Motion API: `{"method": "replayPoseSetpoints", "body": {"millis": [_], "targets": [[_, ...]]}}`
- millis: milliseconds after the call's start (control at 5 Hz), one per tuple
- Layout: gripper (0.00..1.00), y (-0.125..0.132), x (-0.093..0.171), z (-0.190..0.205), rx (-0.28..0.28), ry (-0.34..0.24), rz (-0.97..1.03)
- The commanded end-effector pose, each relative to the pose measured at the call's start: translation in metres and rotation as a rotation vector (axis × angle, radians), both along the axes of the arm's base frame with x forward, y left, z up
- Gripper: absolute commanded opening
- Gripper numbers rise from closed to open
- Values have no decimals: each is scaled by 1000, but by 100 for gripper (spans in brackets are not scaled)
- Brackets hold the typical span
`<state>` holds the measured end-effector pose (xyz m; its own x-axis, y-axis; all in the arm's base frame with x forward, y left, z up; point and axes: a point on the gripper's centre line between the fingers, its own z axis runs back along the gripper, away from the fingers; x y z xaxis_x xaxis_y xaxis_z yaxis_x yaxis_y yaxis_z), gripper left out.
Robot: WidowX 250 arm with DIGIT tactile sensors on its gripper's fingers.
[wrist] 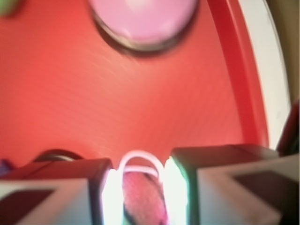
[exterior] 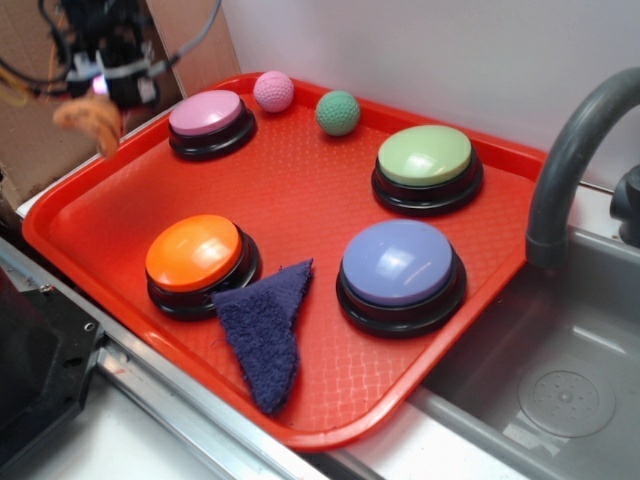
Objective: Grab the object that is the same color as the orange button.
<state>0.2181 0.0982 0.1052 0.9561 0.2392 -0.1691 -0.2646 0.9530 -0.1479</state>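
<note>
My gripper (exterior: 97, 100) hangs above the tray's far left corner, shut on a small orange object (exterior: 88, 122) that is blurred and held in the air. In the wrist view the gripper (wrist: 140, 187) pinches a reddish thing with a white loop (wrist: 140, 199) between its jaws. The orange button (exterior: 195, 255) sits at the front left of the red tray (exterior: 300, 190). Its dark base edge shows in the wrist view (wrist: 56, 155).
A pink button (exterior: 207, 115), green button (exterior: 425, 160) and purple button (exterior: 400, 268) stand on the tray. A pink ball (exterior: 273, 91) and green ball (exterior: 337, 112) lie at the back. A blue cloth (exterior: 265, 330) lies in front. A faucet (exterior: 560, 170) and sink (exterior: 560, 390) are at right.
</note>
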Motion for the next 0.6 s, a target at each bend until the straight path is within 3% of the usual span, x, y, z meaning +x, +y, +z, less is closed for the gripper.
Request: {"method": "replayPoseSetpoints", "body": {"millis": [0, 200, 400], "targets": [[0, -9, 11, 81, 174, -43, -179], [0, -6, -5, 97, 219, -102, -104], [0, -6, -21, 111, 203, -130, -54]]}}
